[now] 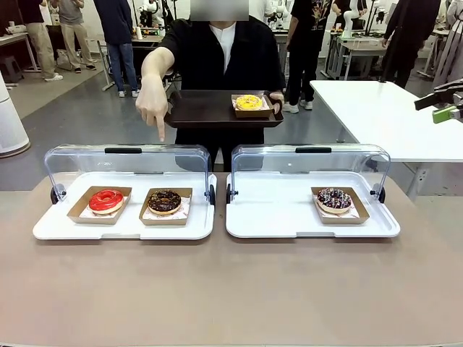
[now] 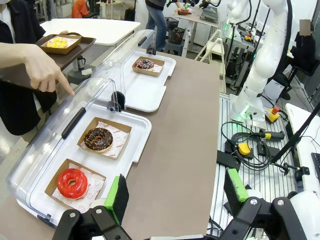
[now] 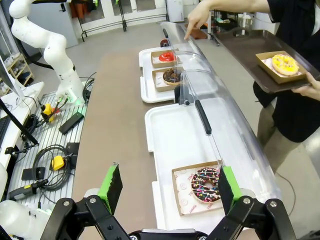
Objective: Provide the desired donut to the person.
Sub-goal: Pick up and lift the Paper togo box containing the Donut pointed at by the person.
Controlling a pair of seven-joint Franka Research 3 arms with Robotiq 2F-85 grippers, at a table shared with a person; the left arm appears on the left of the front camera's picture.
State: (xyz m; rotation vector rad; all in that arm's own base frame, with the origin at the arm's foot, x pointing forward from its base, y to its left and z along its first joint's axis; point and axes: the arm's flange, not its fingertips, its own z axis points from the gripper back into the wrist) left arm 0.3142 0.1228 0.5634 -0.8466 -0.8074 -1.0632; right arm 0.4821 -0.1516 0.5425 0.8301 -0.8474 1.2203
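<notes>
Counter [image 1: 231,289]; person's hand [image 1: 153,101] points toward chocolate donut [image 1: 164,202], likely marking your pick; fingers of left gripper [image 2: 176,192] and right gripper [image 3: 169,187] released.

The person's hand [image 2: 45,72] points down over the clear lid [image 2: 42,150], above the chocolate donut [image 2: 98,139] beside the red donut [image 2: 72,183]; left gripper [image 2: 177,192] spread wide

The left tray [image 1: 51,228] holds left donut [image 1: 106,201] and middle donut [image 1: 164,202]; right tray [image 1: 275,210] holds right donut [image 1: 334,199].
</notes>
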